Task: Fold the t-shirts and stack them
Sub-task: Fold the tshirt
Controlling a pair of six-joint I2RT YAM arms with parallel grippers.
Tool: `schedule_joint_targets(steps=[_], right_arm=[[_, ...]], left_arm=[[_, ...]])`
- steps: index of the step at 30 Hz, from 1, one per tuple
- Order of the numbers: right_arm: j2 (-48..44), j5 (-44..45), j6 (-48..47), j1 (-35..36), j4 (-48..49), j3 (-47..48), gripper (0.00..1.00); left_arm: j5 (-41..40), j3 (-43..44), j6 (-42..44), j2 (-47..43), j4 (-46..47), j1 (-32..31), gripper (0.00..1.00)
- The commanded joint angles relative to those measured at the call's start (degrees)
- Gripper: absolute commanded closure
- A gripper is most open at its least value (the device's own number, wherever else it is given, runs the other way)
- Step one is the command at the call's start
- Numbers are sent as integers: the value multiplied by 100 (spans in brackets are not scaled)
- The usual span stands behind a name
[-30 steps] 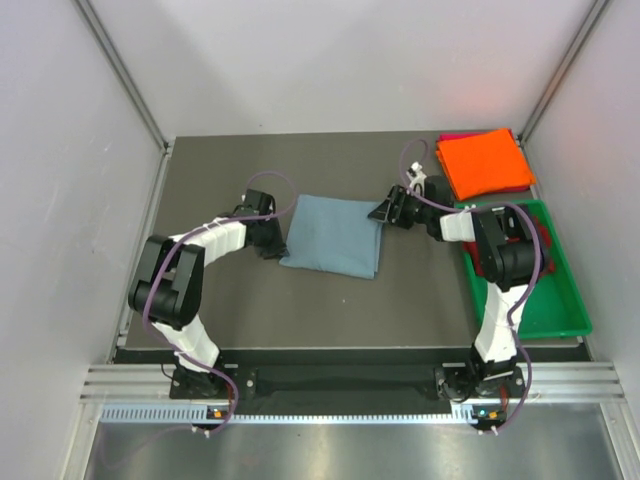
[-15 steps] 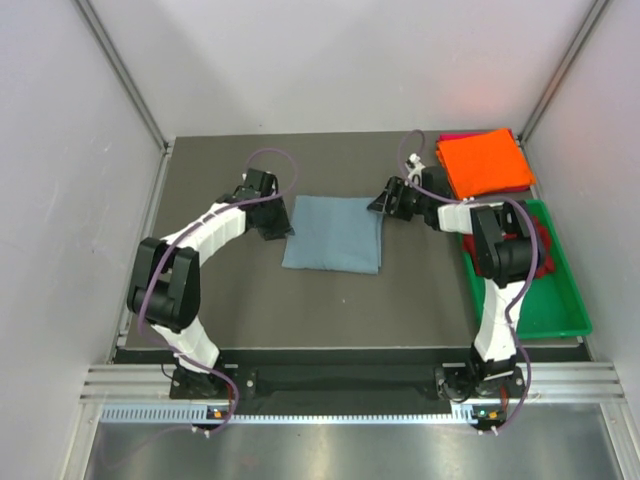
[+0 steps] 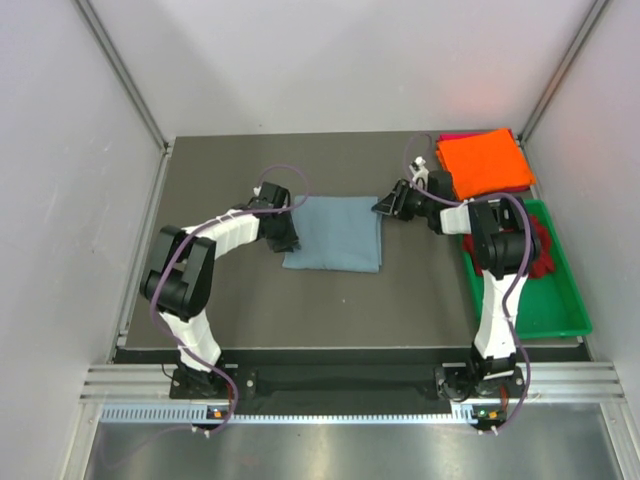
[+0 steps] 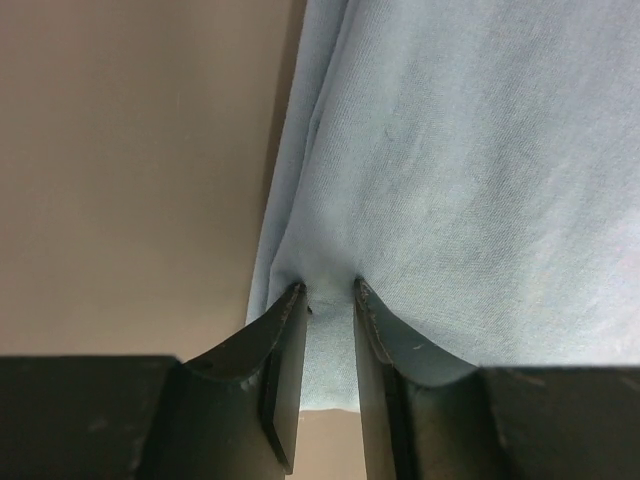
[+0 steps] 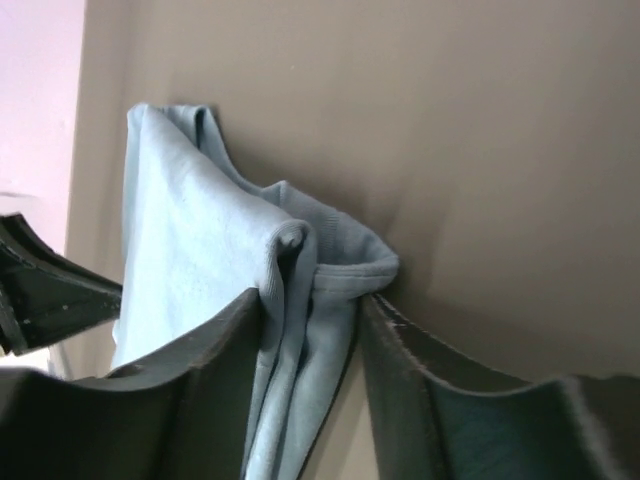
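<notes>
Bracketing folded blue-grey t-shirt [image 3: 335, 233] at centre of table [image 3: 230, 300]: left gripper [image 3: 288, 238] at its left edge, jaws narrowed, nipping cloth; right gripper [image 3: 385, 207] straddling bunched far-right corner, grip unclear. Stack under orange t-shirt [image 3: 483, 163] lies far right, right arm nearer

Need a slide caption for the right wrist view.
Right tool straddling the bunched, folded edge of the blue-grey t-shirt on the brown table.
</notes>
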Motion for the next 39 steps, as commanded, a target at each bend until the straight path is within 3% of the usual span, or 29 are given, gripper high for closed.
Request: schedule_joint_targets(steps=[1,7,10,13,14,17,20,30,39], right_arm=[[285,-58,133,-141,386,-101,60],[451,-155,220,-141,430,48,90],[636,-304,308,-141,500,197,94],[785,-716,449,-150,544,399,86],[786,-753,475,-150,527,426,73],[611,-753,388,-150,396,427,54],[382,-482,2,-159,-148,523,44],[636,12,-421,-132,-1239,1314,36],[996,-164,-570,-88,-1732,1842,36]], left_arm=[[-822,-290,13,287,-104,-3,68],[-893,-422,-119,129,-77,-12,68],[-858,-282,-137,128,-191,-3,68],[-805,69,-111,137,-481,-30,68],[-796,174,-102,94,-534,-30,68],[-822,631,21,49,-675,-21,66],[-657,1290,179,276,-693,49,64],[-296,3364,514,1824,-693,251,65],[-137,3541,478,2414,-395,533,66]])
